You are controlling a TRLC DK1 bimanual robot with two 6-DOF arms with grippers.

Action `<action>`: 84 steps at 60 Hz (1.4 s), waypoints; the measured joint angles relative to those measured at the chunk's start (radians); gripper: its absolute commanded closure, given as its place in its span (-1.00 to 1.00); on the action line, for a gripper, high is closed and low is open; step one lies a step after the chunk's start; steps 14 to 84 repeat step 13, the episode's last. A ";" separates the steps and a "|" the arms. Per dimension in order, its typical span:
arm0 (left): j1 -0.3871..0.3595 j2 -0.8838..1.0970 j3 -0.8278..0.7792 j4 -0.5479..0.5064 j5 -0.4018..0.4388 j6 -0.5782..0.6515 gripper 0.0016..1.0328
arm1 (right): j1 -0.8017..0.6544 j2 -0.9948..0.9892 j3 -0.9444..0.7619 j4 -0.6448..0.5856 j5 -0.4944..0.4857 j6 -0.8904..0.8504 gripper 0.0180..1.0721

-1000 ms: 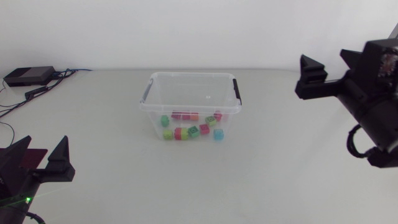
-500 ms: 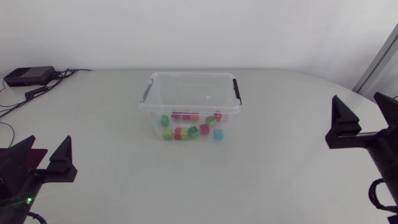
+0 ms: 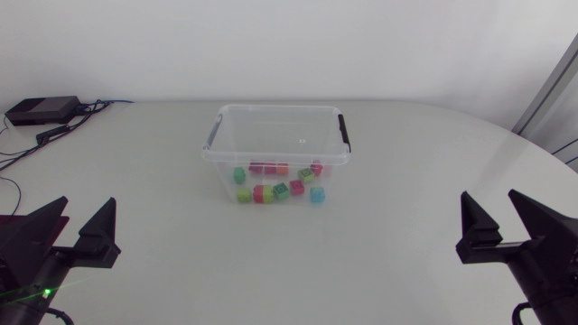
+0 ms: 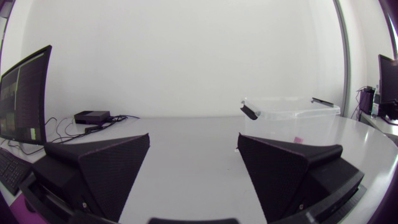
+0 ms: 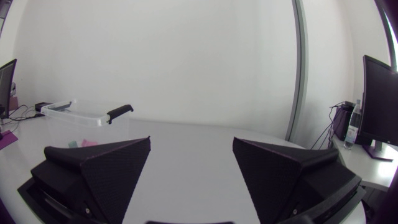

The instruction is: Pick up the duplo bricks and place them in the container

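Note:
The clear plastic container [image 3: 276,135] with black handles stands mid-table. Several coloured duplo bricks [image 3: 275,183] lie inside it, green, red, yellow, pink and blue. My left gripper [image 3: 84,215] sits at the near left corner, open and empty, far from the container. Over at the near right edge is my right gripper [image 3: 492,206], also open and empty. In the left wrist view the left gripper [image 4: 194,140] frames bare table, with the container [image 4: 289,115] ahead beyond one finger. From the right wrist, the right gripper [image 5: 191,142] holds nothing and the container [image 5: 84,118] stands far ahead to one side.
A small black box [image 3: 41,110] with cables [image 3: 23,149] lies at the table's back left corner, also in the left wrist view as the black box [image 4: 92,116]. Bare white tabletop [image 3: 289,262] surrounds the container.
My right arm has drawn back from the far right, level with the container, down to the near right edge. The left gripper has shifted slightly. The bricks and container have not moved.

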 measured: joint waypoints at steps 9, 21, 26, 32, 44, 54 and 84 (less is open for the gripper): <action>-0.005 0.000 0.000 0.000 0.003 -0.008 -0.91 | -0.012 -0.027 -0.022 -0.019 -0.013 0.016 -0.90; -0.005 0.000 0.000 0.000 0.003 -0.008 -0.91 | -0.012 -0.027 -0.022 -0.019 -0.013 0.017 -0.90; -0.005 0.000 0.000 0.000 0.003 -0.008 -0.91 | -0.012 -0.027 -0.022 -0.019 -0.013 0.017 -0.90; -0.005 0.000 0.000 0.000 0.003 -0.008 -0.91 | -0.012 -0.027 -0.022 -0.019 -0.013 0.017 -0.90; -0.005 0.000 0.000 0.000 0.003 -0.008 -0.91 | -0.012 -0.027 -0.022 -0.019 -0.013 0.017 -0.90; -0.005 0.000 0.000 0.000 0.003 -0.008 -0.91 | -0.012 -0.027 -0.022 -0.019 -0.013 0.017 -0.90; -0.005 0.000 0.000 0.000 0.003 -0.008 -0.91 | -0.012 -0.027 -0.022 -0.019 -0.013 0.017 -0.90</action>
